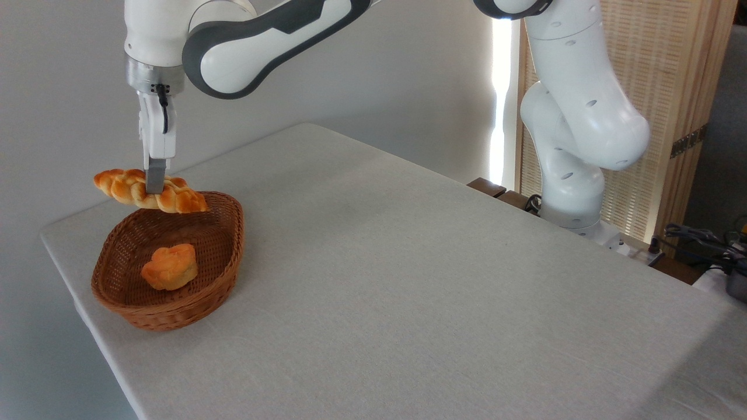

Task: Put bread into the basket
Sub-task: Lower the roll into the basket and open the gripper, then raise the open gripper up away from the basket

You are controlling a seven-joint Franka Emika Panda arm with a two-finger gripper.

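Pincer (pixel 154 185): pointing down at a slant over the table's far left corner; the fingers are closing on the middle of the bread, one grey finger (pixel 154 178) showing in front of the loaf, the other hidden behind it.
Bread (pixel 149 191): a braided golden loaf with pointed ends, hanging in the pincer's grip, lying roughly level with its right end dipping slightly; it is sitting above the far rim of the basket, its left end reaching out past the rim. Whether its right end is touching the rim cannot be told.
Basket (pixel 229 256): an oval brown wicker basket, resting on the table near the left edge, close to the far left corner.
Bun (pixel 170 267): a small lumpy orange bun, lying inside the basket on its floor, below and apart from the held loaf.
Arm (pixel 583 111): a white and grey arm, rising from its base beyond the table's right far edge and reaching across the top of the view to the pincer.
Table (pixel 408 280): covered with a pale grey cloth.
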